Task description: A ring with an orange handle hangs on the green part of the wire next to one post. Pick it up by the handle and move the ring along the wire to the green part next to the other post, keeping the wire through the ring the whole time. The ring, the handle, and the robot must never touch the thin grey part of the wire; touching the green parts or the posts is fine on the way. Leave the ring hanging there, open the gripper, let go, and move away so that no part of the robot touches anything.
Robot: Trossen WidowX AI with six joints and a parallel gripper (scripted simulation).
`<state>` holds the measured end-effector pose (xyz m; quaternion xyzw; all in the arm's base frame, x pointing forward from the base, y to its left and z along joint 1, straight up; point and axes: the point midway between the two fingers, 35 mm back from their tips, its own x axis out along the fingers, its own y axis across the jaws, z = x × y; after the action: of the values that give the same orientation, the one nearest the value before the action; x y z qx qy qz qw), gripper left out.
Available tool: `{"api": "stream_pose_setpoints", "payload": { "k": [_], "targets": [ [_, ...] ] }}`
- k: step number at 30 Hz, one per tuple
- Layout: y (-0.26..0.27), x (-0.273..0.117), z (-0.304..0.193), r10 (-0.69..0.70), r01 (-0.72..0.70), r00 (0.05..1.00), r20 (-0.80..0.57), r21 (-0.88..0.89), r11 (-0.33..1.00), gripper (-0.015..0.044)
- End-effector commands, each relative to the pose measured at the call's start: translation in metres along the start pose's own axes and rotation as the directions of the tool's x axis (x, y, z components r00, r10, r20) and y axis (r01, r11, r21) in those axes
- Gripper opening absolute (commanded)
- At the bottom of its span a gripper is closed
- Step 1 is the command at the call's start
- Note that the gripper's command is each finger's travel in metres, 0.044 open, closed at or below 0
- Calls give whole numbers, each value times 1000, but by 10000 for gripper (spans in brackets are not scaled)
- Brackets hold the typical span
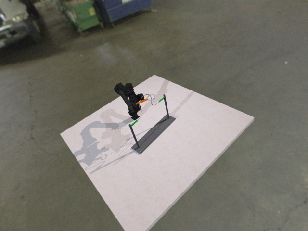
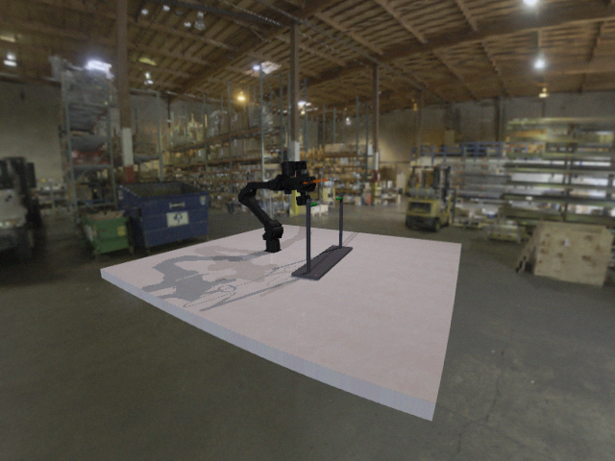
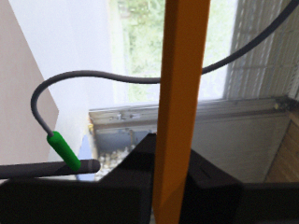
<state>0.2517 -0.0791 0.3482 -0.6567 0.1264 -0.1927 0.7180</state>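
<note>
My gripper [image 1: 136, 103] [image 3: 159, 141] is shut on the orange handle [image 1: 142, 101] [image 2: 321, 181] [image 3: 183, 93], which runs nearly level out from the fingers. The ring [image 1: 154, 96] is at the handle's far end, around the raised middle stretch of the grey wire [image 1: 142, 113] [image 3: 89, 74] as far as the top view shows. Any gap between ring and wire is too small to tell. The ring is out of the wrist view. One green part [image 1: 134, 122] [image 2: 313, 204] is at the near post [image 1: 134, 136] [image 2: 308, 238]; the other [image 1: 161, 99] [image 2: 339, 198] is at the far post [image 1: 166, 107] [image 2: 341, 223].
The posts stand on a dark base plate [image 1: 155, 134] [image 2: 325, 262] on the pale table top [image 1: 198, 139] [image 2: 377, 307]. The arm reaches in from the side of the wire opposite the top view. In that view, the wire's near stretch passes close beside the arm's dark parts.
</note>
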Motion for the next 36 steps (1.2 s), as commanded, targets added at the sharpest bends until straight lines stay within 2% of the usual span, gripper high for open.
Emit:
{"api": "stream_pose_setpoints", "payload": {
  "k": [1,22,36],
  "targets": [
    [-3,0,0,-32,32,999,8,-48,998,-150],
    [-16,1,2,-173,183,983,62,-271,945,-150],
    [-5,2,-3,-182,194,981,66,-286,938,-150]
  ]
}}
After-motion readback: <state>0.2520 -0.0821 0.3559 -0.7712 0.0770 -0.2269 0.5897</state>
